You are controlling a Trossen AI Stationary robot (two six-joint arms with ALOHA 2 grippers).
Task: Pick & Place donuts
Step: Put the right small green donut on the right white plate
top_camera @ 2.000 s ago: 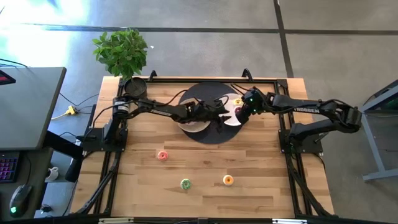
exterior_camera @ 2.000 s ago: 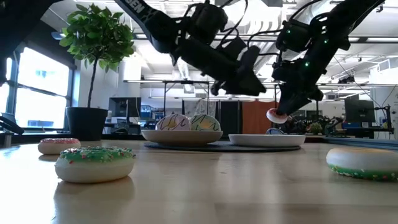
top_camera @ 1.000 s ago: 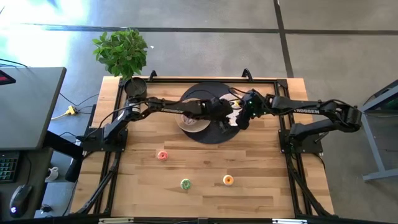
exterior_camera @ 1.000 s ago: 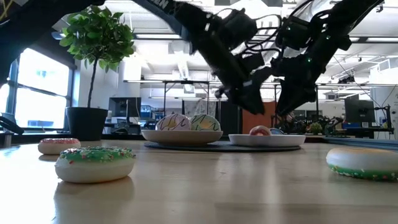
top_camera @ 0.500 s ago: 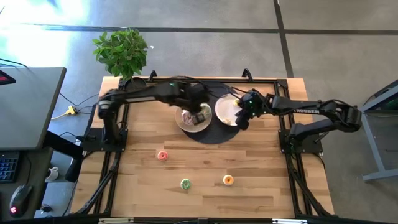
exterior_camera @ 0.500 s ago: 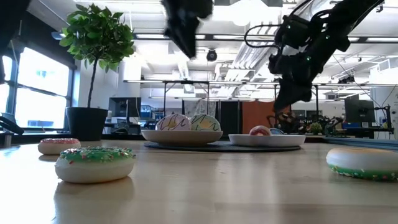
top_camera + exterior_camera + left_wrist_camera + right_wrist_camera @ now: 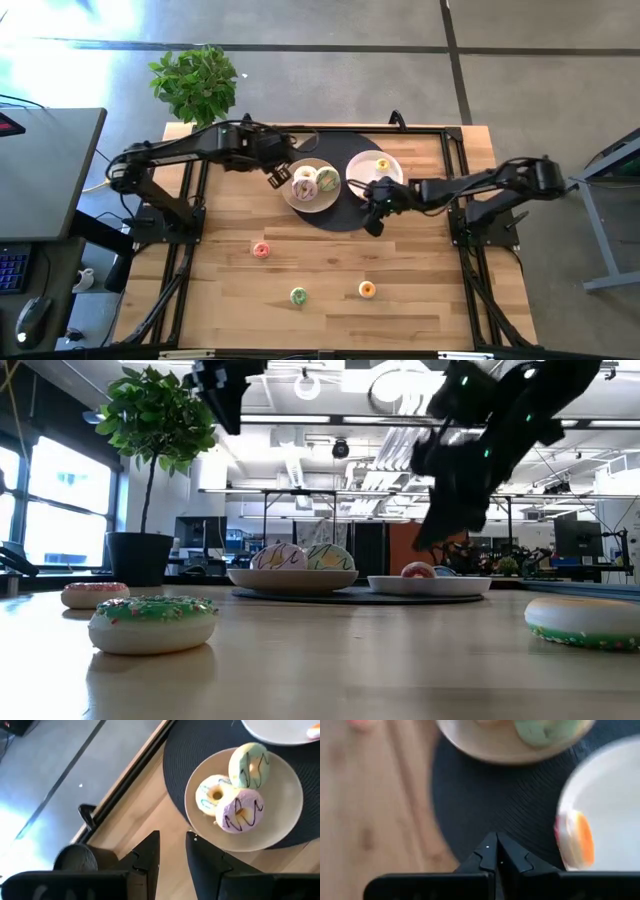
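Three larger donuts (image 7: pixel 235 795) lie together on a cream plate (image 7: pixel 296 202) on a round black mat (image 7: pixel 335 217). Beside it, a white plate (image 7: pixel 362 170) carries a mini donut (image 7: pixel 382 165) with yellow-orange icing. Three more donuts lie on the bare wood nearer the front: a pink one (image 7: pixel 262 250), a green one (image 7: pixel 298 295) and an orange one (image 7: pixel 367 290). My left gripper (image 7: pixel 172 851) hovers left of the cream plate, open by a narrow gap with nothing in it. My right gripper (image 7: pixel 496 845) is shut and empty above the mat's near right part (image 7: pixel 374 222).
A potted plant (image 7: pixel 198 85) stands at the table's far left corner. The black frame rails (image 7: pixel 185 250) run along both table sides. Bare wood lies between the mat and the three loose donuts.
My left gripper has swung from above the white plate across the cream plate toward the table's left side, rising as it went. My right gripper has drawn back from over the white plate toward the near edge of the mat. The small donut it held now lies on the white plate; the other donuts have stayed in place.
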